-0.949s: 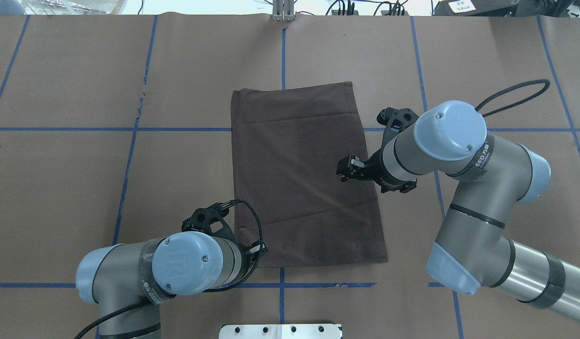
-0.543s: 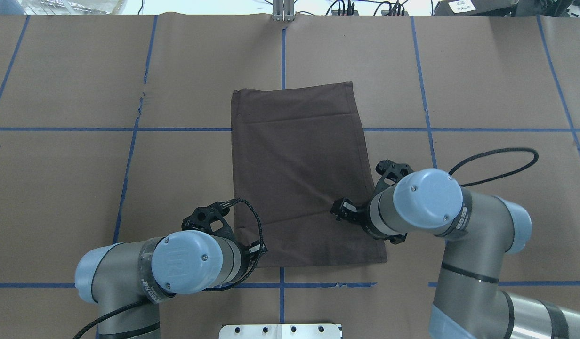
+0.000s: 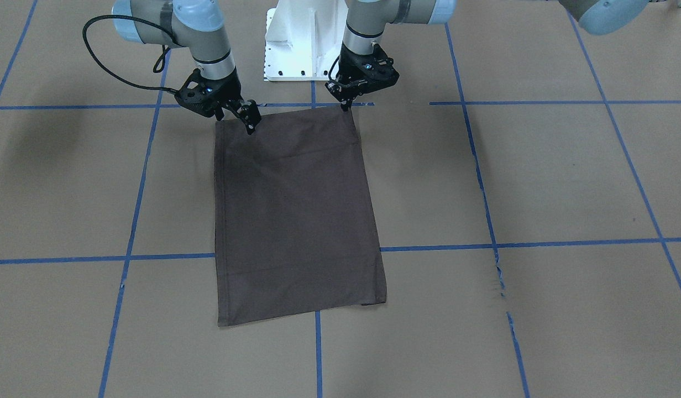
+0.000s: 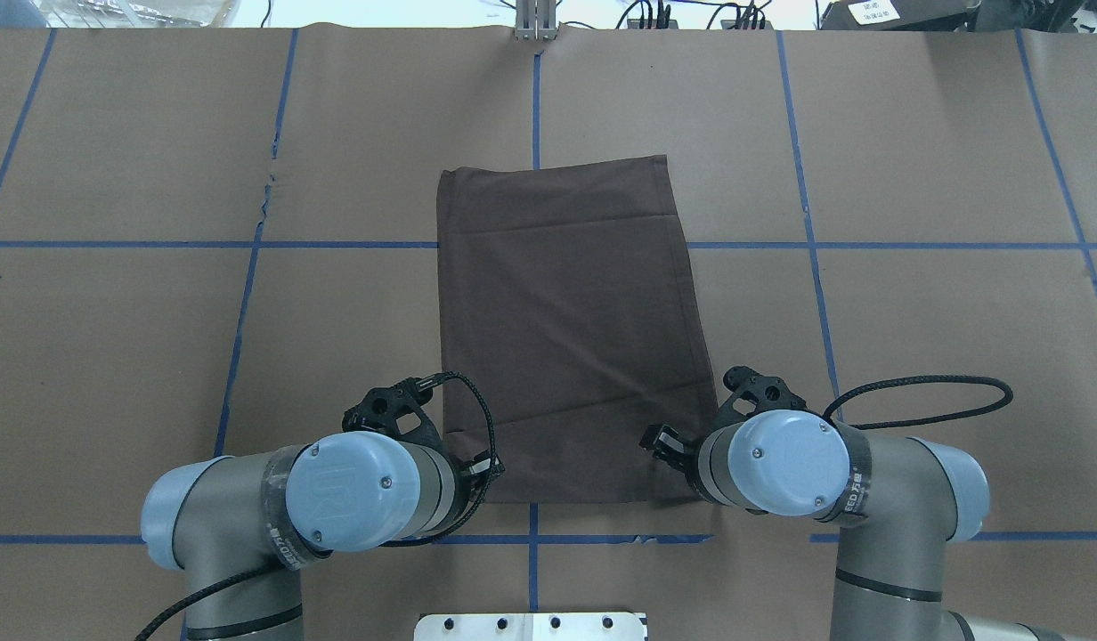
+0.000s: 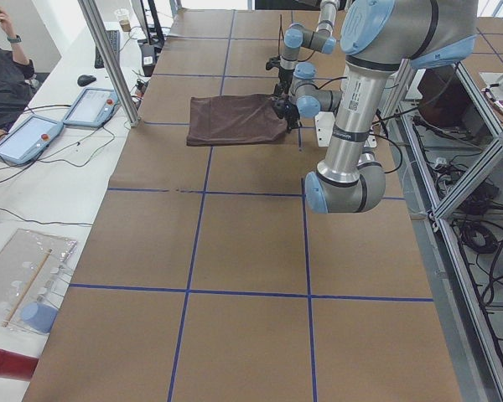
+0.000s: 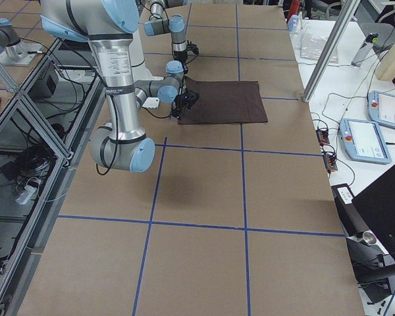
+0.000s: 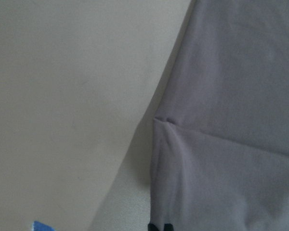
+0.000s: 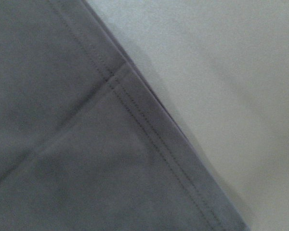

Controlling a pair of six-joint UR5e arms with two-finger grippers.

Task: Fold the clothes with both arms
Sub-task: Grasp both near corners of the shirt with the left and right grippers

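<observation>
The dark brown T-shirt (image 4: 566, 329) lies flat on the table, folded into a tall rectangle (image 3: 296, 221). My left gripper (image 3: 347, 105) sits at the shirt's corner nearest the robot on the left side. Its fingertips (image 7: 159, 227) are pinched together on the cloth, which puckers toward them. My right gripper (image 3: 251, 126) hangs over the opposite near corner (image 4: 657, 441) with its fingers apart. The right wrist view shows only the stitched hem (image 8: 135, 115) and bare table, no fingertips.
The white mounting plate (image 4: 531, 626) stands just behind the shirt's near edge. Blue tape lines (image 4: 535, 107) cross the brown table cover. A side table past the far edge holds tablets (image 5: 21, 138), and a person (image 5: 4, 84) sits there. An aluminium post (image 5: 109, 59) stands nearby.
My right arm has swept back toward the robot along the shirt's right edge, from mid-length to the near corner. The left arm and the shirt have stayed put.
</observation>
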